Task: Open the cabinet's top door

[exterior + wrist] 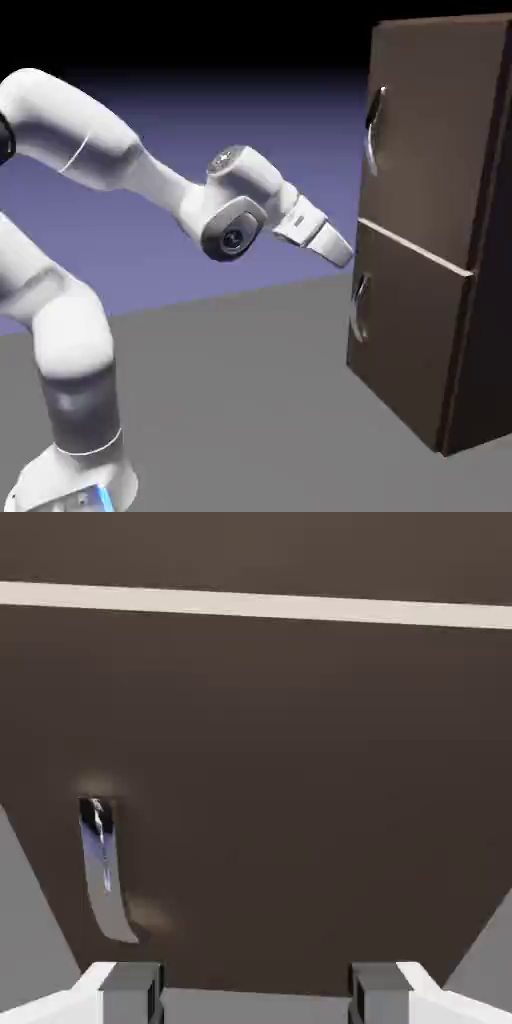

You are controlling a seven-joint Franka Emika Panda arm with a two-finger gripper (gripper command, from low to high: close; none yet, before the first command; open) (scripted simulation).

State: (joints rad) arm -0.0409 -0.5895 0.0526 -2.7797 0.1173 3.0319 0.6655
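In the exterior view, the fingertips of the gripper (338, 255) are too small to tell apart. Beyond the gripper, the cabinet (420, 150) is cut at the right edge.

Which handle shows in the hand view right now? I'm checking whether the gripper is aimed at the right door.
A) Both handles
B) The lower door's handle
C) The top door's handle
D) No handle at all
B: the curved silver handle sits on the panel below the pale strip, matching the lower door in the exterior view.
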